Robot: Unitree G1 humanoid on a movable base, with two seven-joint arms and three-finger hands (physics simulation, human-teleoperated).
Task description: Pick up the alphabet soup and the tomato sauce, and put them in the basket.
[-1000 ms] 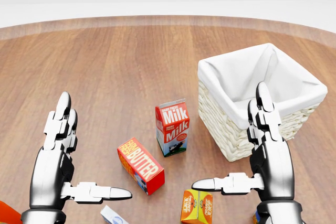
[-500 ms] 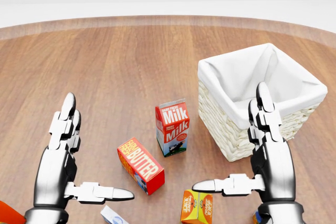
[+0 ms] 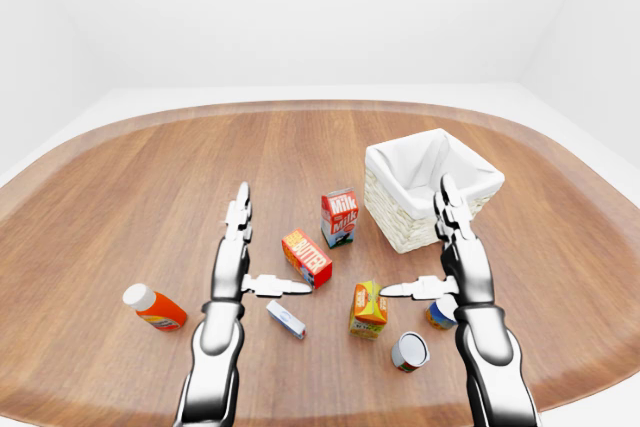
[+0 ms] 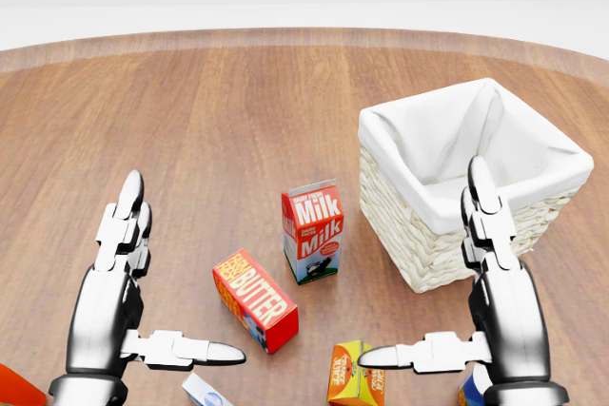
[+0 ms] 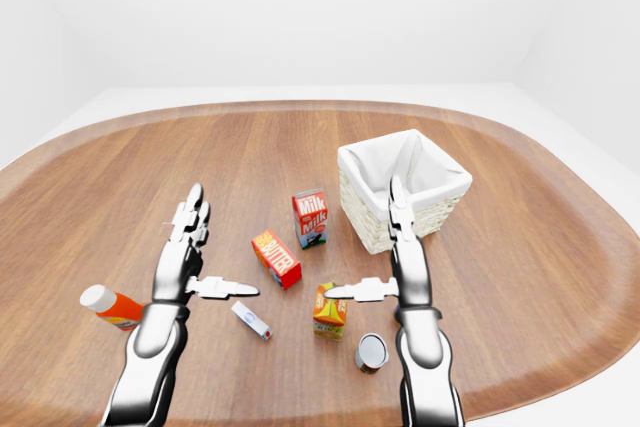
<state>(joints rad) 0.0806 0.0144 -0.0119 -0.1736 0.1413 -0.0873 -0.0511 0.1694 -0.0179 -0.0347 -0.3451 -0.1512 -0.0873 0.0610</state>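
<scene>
Beside the basket [image 4: 428, 263], "Milk" carton [image 4: 312, 231], "Butter" box [image 4: 254, 299] (both hands' fingers spread open)

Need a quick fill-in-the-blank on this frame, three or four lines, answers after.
1. The milk carton stands ____ on the table.
2. The white-lined basket holds ____.
3. Both the left robot hand and the right robot hand have their fingers ____.
4. In the left-eye view, the silver can stands on its ____.

Missing words: upright; nothing; open; base
</scene>
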